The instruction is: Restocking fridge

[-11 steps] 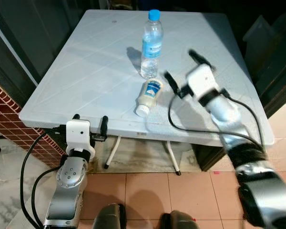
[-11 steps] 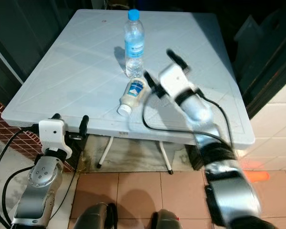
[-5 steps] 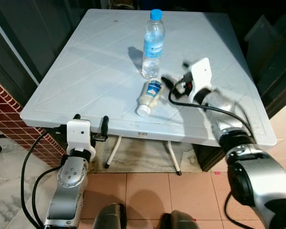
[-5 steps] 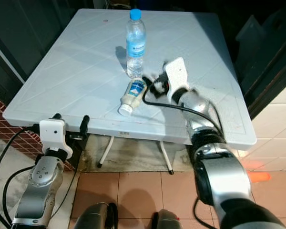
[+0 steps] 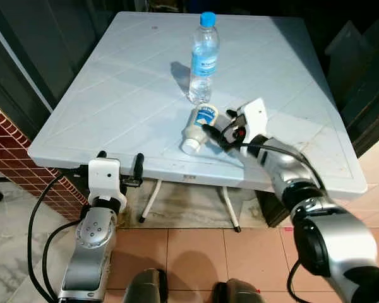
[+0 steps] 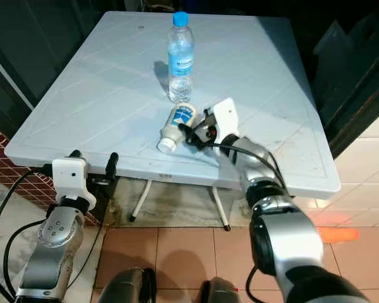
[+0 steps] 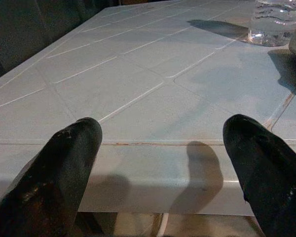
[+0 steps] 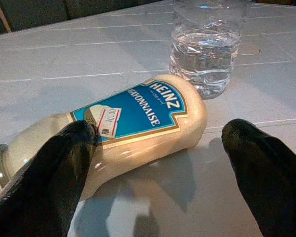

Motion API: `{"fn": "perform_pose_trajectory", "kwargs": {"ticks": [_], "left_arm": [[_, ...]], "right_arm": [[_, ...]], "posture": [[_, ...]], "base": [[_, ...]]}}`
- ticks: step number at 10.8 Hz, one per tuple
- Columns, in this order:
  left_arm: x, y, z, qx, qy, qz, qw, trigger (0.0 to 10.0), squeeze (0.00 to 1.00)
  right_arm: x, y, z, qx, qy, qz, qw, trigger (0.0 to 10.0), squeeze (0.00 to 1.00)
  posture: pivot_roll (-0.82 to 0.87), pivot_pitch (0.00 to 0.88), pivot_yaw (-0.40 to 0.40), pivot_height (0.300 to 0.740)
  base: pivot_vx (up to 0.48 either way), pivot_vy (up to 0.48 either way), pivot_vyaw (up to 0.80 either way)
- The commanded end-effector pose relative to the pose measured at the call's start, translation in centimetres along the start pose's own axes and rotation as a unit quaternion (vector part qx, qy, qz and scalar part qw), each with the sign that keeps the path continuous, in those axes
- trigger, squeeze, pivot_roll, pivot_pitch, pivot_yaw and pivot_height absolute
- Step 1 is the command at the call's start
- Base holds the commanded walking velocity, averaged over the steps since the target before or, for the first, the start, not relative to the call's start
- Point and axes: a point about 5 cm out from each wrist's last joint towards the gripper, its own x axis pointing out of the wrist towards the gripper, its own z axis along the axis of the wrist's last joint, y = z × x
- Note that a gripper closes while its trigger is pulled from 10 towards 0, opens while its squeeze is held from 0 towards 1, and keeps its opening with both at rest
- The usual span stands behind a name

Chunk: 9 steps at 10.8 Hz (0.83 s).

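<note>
A Heinz mayonnaise bottle lies on its side near the front of the white plastic table, with its cap toward the table's front edge. Just behind it stands a clear water bottle with a blue cap. My right gripper is low over the table and open, reaching at the mayonnaise bottle from the right. In the right wrist view the mayonnaise bottle lies between the fingers, one of them against its label side. My left gripper is open and holds nothing, level with the table's front edge.
A red brick wall runs low on the left, below a dark panel. Dark furniture stands to the right of the table. Tiled floor lies in front, with the table's white legs under the front edge.
My right gripper has dropped from above the table's right side and moved left to the mayonnaise bottle. The left arm and both bottles have stayed put.
</note>
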Motion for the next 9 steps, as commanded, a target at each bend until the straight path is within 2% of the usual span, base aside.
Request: {"fn": "perform_pose_trajectory", "kwargs": {"ticks": [1, 4, 6, 7, 8, 9], "left_arm": [[-0.1, 0.1, 0.3, 0.004, -0.003, -0.003, 1.000, 10.0, 0.00], [-0.2, 0.2, 0.2, 0.005, -0.002, 0.000, 1.000, 10.0, 0.00], [-0.1, 0.0, 0.1, 0.004, -0.001, -0.004, 1.000, 10.0, 0.00], [0.0, -0.1, 0.1, 0.004, -0.002, -0.006, 1.000, 10.0, 0.00], [0.1, 0.0, 0.1, 0.004, -0.002, -0.007, 1.000, 10.0, 0.00], [0.2, 0.1, 0.1, 0.005, -0.001, -0.006, 1.000, 10.0, 0.00]], "right_arm": [[-0.5, 0.7, -1.5, 0.008, 0.023, 0.029, 0.999, 10.0, 0.00], [-2.2, 2.0, -3.1, 0.003, 0.018, 0.106, 0.994, 10.0, 0.00], [-3.6, 3.9, -3.2, 0.013, -0.001, 0.153, 0.988, 10.0, 0.00], [-4.3, 5.5, -2.3, -0.003, -0.016, 0.183, 0.983, 10.0, 0.00], [-4.6, 6.3, -1.7, -0.037, -0.026, 0.197, 0.979, 10.0, 0.00], [-4.8, 6.7, -0.4, -0.104, -0.046, 0.197, 0.974, 10.0, 0.00]], "posture": [[0.06, 0.090, 0.043, 0.740], [0.05, 0.089, 0.038, 0.740], [0.03, 0.091, 0.044, 0.740], [0.03, 0.090, 0.047, 0.740], [0.03, 0.090, 0.049, 0.740], [0.02, 0.089, 0.048, 0.740]], "base": [[0.000, 0.000, 0.00], [0.000, 0.000, 0.00], [0.000, 0.000, 0.00], [0.000, 0.000, 0.00], [0.000, 0.000, 0.00], [0.000, 0.000, 0.00]]}}
